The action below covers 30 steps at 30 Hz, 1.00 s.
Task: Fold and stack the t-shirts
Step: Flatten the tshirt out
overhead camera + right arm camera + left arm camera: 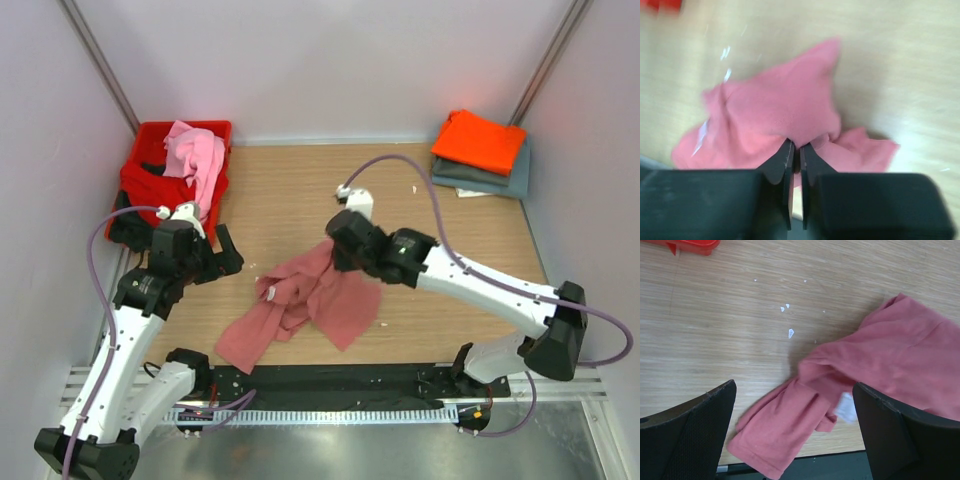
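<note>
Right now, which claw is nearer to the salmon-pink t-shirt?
Right. The right claw is shut on the salmon-pink t-shirt; the left claw hovers open off to its left, not touching.

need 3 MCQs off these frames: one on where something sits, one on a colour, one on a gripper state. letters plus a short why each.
1. Where does the folded stack sit?
A. far right corner of the table
B. middle of the table
C. near edge, between the arm bases

2. What colour is the top shirt on that stack?
A. green
B. orange
C. black

3. What is the right gripper doing?
A. wide open over bare wood
B. shut with nothing in it
C. shut on the salmon-pink shirt

Key: 1 A, the top view shows the pile by the back right wall. 2 B, bright orange cloth lies over the grey-blue shirts. 3 C, the right wrist view shows the fingers pinched together with pink cloth between them.
</note>
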Each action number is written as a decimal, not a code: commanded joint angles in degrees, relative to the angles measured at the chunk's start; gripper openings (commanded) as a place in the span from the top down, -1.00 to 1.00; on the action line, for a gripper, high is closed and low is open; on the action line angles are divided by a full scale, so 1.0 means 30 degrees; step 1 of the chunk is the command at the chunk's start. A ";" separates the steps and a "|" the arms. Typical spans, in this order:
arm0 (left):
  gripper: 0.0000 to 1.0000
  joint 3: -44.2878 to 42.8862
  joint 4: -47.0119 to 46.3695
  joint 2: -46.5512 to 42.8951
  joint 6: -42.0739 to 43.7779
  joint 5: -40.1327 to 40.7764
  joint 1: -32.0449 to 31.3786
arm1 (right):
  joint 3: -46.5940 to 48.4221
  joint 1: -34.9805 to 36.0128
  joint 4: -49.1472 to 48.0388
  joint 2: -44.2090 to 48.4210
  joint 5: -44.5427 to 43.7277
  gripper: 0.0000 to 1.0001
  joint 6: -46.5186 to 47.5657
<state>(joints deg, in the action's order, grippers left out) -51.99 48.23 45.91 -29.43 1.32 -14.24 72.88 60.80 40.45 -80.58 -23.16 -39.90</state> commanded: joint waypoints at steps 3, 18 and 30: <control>-0.99 0.0073 -0.0754 -0.0304 0.0318 0.0292 0.0030 | 0.0786 -0.6386 0.1636 0.1983 -0.2007 0.65 0.2222; -0.87 0.0190 -0.0637 0.0077 -0.0149 0.0554 -0.0876 | -0.5127 -1.0866 0.0172 0.5466 0.3996 -1.00 0.1908; -0.56 0.1127 -0.1659 0.3382 -0.5245 0.2838 -1.0736 | -0.9118 -0.2570 -0.0708 0.3889 0.1019 -0.89 -0.2550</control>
<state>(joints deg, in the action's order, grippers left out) -49.93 46.65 53.87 -38.59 6.24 -38.70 45.76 53.19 40.18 -69.97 -14.55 -44.03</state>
